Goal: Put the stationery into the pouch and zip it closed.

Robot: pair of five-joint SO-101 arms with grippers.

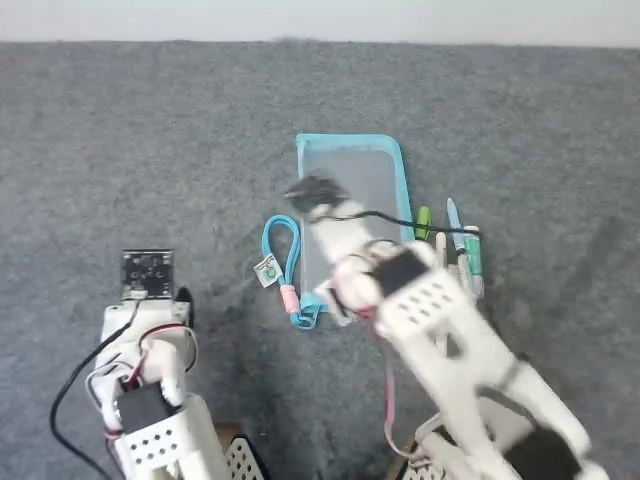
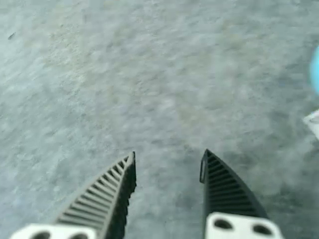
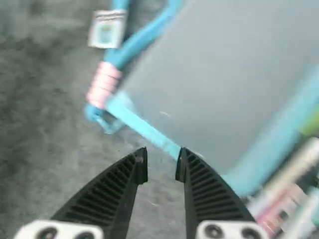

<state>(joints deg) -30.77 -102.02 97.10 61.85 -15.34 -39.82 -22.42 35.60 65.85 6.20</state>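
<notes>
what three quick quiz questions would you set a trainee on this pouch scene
1. True or false: the pens already lie inside the pouch.
2. The left gripper hangs over: A) the pouch B) bare carpet C) the pens.
3. Fill in: the right gripper, at the pouch's blue edge, is ___.
Key: 1 false, they lie beside it; 2 B; 3 open.
</notes>
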